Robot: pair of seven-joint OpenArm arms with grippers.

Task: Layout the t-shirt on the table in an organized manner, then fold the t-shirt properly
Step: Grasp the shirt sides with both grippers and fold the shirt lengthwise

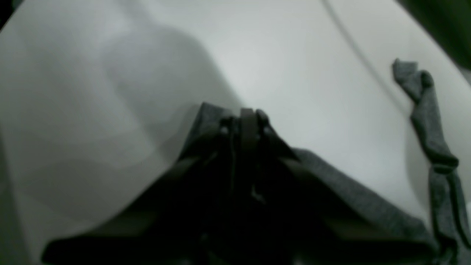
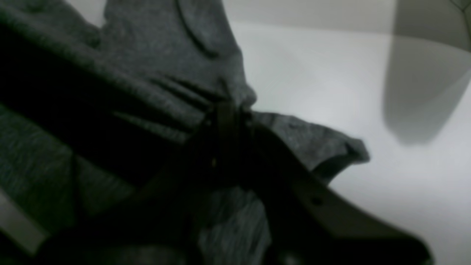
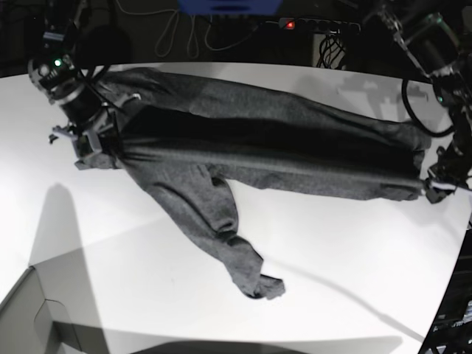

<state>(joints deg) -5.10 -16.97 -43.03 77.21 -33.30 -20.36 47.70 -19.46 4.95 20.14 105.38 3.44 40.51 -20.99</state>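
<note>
The dark grey t-shirt (image 3: 280, 140) is stretched in a long band across the white table (image 3: 346, 258), with one end trailing toward the front (image 3: 251, 276). At the left of the base view my right gripper (image 3: 99, 144) is shut on one end of it. The left gripper (image 3: 431, 184) is shut on the other end, at the right edge. In the left wrist view the jaws (image 1: 247, 117) pinch a fold of t-shirt (image 1: 360, 198) above the table (image 1: 294, 73). The right wrist view shows the gripper (image 2: 226, 110) shut on bunched t-shirt (image 2: 165, 55).
A grey box corner (image 3: 29, 317) sits at the front left. Cables (image 3: 184, 29) and a blue object (image 3: 228, 6) lie behind the table's far edge. A black cable loop (image 3: 413, 110) hangs by the arm on the right. The table's curved edge runs close to the left gripper.
</note>
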